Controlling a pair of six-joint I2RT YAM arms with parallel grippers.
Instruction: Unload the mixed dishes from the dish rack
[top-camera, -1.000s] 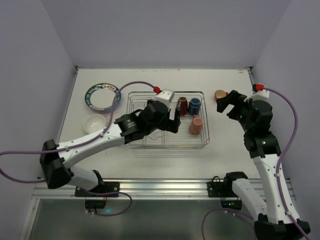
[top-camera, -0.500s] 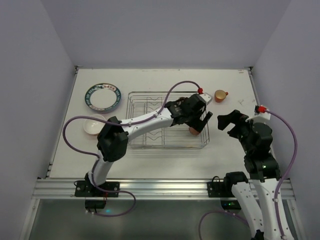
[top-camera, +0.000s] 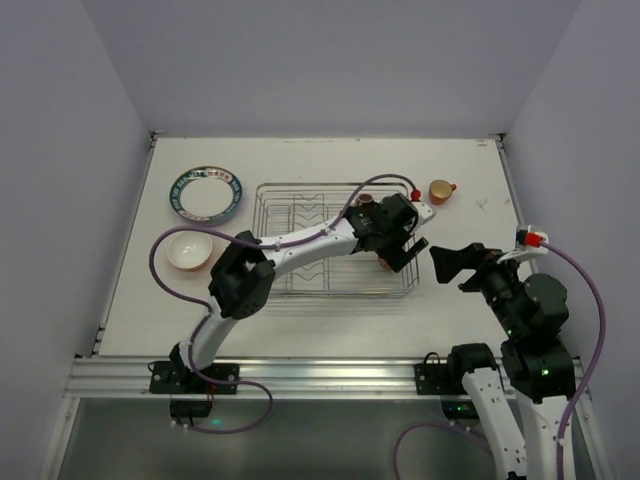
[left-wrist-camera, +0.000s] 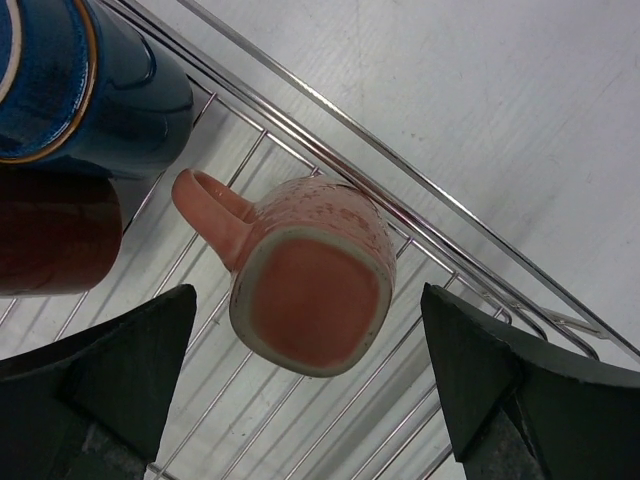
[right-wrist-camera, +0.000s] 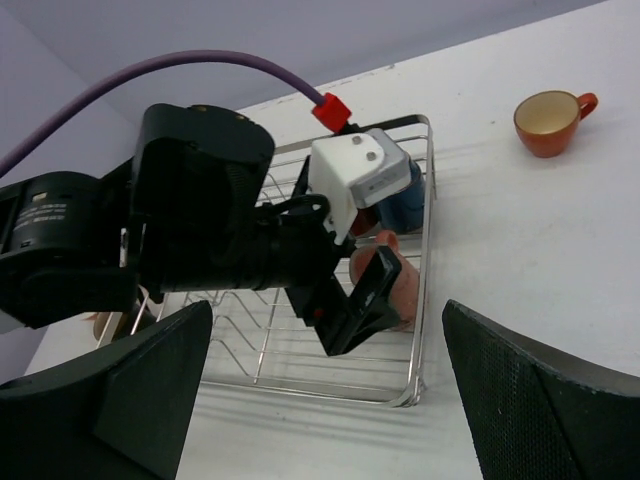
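The left jaws have swung over the pink mug (left-wrist-camera: 310, 290), which lies in the dish rack (top-camera: 290, 215) right between them. They are wide open, empty. The right jaws, also open and empty, pulled back. Grabbing it looks next

Items hidden or cropped
Left wrist view: blue mug (left-wrist-camera: 80, 90) cut by the top and left edges; maroon mug (left-wrist-camera: 50, 235) cut by the left edge; dish rack (left-wrist-camera: 455, 255) cropped all round. Top view: left hand (top-camera: 405, 254) covers most of the pink mug (top-camera: 384, 264) and all of the blue mug; maroon mug a sliver. Right wrist view: left hand screens part of the pink mug and the rack's middle.
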